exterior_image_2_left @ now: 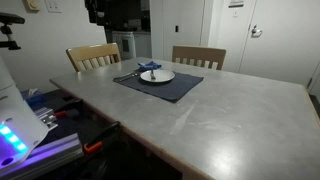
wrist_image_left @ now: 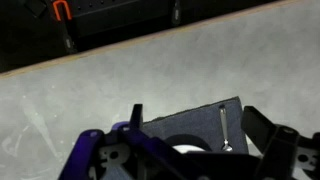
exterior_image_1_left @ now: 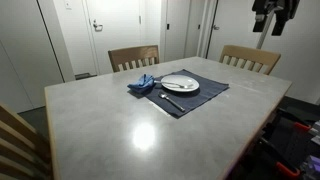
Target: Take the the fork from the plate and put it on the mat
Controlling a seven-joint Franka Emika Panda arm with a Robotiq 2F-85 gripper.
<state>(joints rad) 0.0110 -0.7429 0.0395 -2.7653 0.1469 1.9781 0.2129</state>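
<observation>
A white plate (exterior_image_1_left: 180,84) sits on a dark mat (exterior_image_1_left: 205,95) on the grey table, and shows in both exterior views (exterior_image_2_left: 157,75). A thin streak on the plate may be the fork, but it is too small to tell. A silver utensil (wrist_image_left: 224,128) lies on the mat beside the plate (exterior_image_1_left: 170,100). My gripper (exterior_image_1_left: 272,15) hangs high above the table, far from the plate, also in an exterior view (exterior_image_2_left: 97,10). In the wrist view its fingers (wrist_image_left: 194,110) are spread wide and empty.
A crumpled blue napkin (exterior_image_1_left: 143,83) lies against the plate on the chair side of the mat. Two wooden chairs (exterior_image_1_left: 133,57) (exterior_image_1_left: 250,58) stand at the table's far edge. Bare tabletop (exterior_image_1_left: 130,130) surrounds the mat.
</observation>
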